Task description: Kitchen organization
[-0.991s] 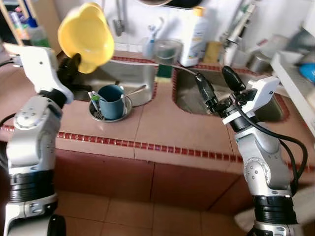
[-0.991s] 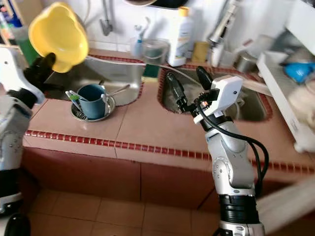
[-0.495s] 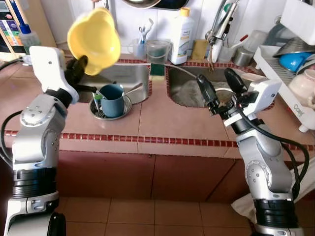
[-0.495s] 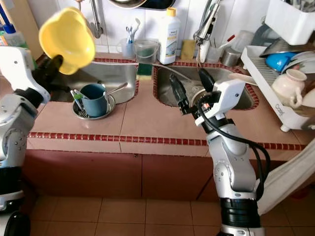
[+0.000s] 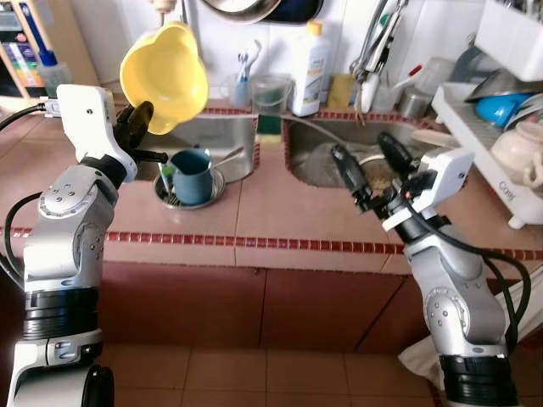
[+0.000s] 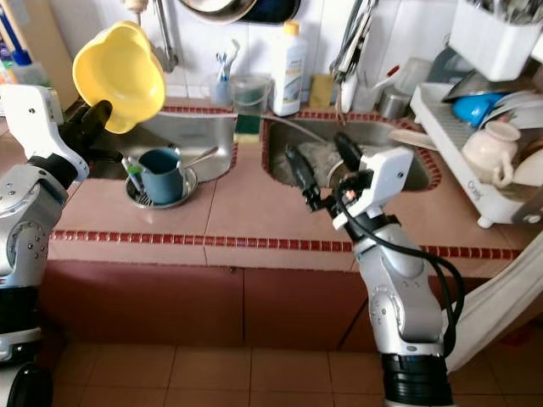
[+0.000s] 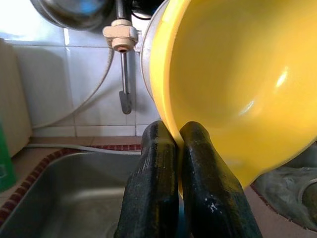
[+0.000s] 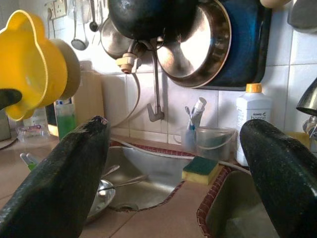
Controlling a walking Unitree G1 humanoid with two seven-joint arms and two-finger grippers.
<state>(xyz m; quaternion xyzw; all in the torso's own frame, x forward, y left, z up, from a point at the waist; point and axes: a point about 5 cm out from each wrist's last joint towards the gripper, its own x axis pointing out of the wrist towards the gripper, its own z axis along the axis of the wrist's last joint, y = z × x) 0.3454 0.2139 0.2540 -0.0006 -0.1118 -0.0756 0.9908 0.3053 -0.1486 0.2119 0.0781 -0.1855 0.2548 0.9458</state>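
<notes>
A yellow bowl (image 5: 165,75) is held up in the air over the left sink (image 5: 219,140), tilted on its side, with my left gripper (image 5: 138,119) shut on its rim. In the left wrist view both black fingers (image 7: 198,183) pinch the bowl's edge (image 7: 233,84). Below it a blue mug (image 5: 193,175) holding utensils stands on a small metal plate (image 5: 217,193) on the tiled counter. My right gripper (image 5: 371,169) is open and empty, hovering over the near edge of the right sink (image 5: 331,163).
A dish rack (image 6: 475,144) with a blue bowl and a cream teapot stands at the right. A white bottle (image 5: 310,58), a green sponge (image 5: 269,124), a clear container and pans hanging on the wall line the back. The red-tiled counter edge (image 5: 254,246) runs in front.
The camera has swung, bringing more of the dish rack into view. My left gripper still holds the yellow bowl up; the right gripper stays open, slightly lower over the right sink's edge.
</notes>
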